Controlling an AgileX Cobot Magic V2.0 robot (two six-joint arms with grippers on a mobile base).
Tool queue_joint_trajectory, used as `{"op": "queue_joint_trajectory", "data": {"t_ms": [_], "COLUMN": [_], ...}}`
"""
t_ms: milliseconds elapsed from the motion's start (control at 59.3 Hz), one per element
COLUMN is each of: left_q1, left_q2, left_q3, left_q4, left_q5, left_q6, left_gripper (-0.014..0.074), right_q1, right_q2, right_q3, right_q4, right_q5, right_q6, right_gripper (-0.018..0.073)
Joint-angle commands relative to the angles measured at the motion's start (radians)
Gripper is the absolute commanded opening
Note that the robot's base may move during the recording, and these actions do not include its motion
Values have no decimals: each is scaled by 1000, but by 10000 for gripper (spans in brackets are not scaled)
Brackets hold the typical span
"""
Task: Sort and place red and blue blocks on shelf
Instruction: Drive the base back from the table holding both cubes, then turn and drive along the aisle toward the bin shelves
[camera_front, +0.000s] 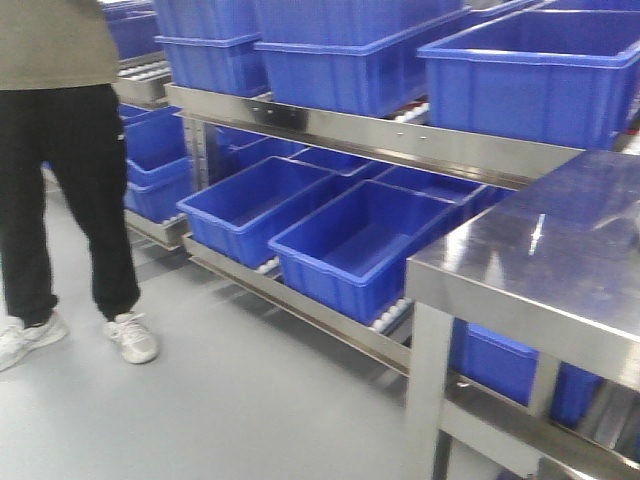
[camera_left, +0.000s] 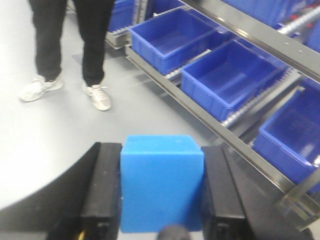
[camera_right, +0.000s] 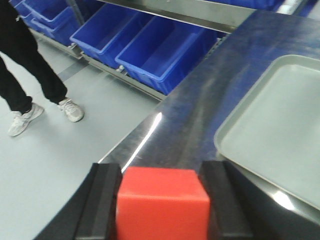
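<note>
blue block (camera_left: 161, 182) clamped in left pincer (camera_left: 161, 155), red block (camera_right: 162, 202) in right pincer (camera_right: 162, 175) — person (camera_front: 60, 150) beside bins (camera_front: 360, 245)

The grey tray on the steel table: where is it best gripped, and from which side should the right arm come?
Probably the raised rim along its near edge, from above, one finger inside, one outside: the tray is flat, shallow and too wide to span. The right end effector holds the red block, so free it first.

Identify: blue block (camera_left: 161, 182); red block (camera_right: 162, 202); blue bins (camera_front: 350, 245); silver steel shelf (camera_front: 400, 138); reflective steel worktop (camera_right: 200, 115); grey tray (camera_right: 280, 130); pale grey floor (camera_front: 200, 400).
</note>
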Motion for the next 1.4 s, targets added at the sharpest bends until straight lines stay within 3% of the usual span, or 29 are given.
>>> {"op": "queue_joint_trajectory", "data": {"t_ms": [0,1384], "left_q1": [2,2], "left_q2": [1,1], "left_q3": [-30,-30], "left_q4": [2,2], "left_q5": [-83,-83], "left_q6": [-11,-11], "left_gripper": [128,128], "right_q1": [-4,-4], "right_q2": [-4,-4], "right_q3": [-30,-30], "right_q4": [-14,-14], "right_q5": [-89,-89], "right_q6": [-11,-11], "right_gripper": [52,52]}}
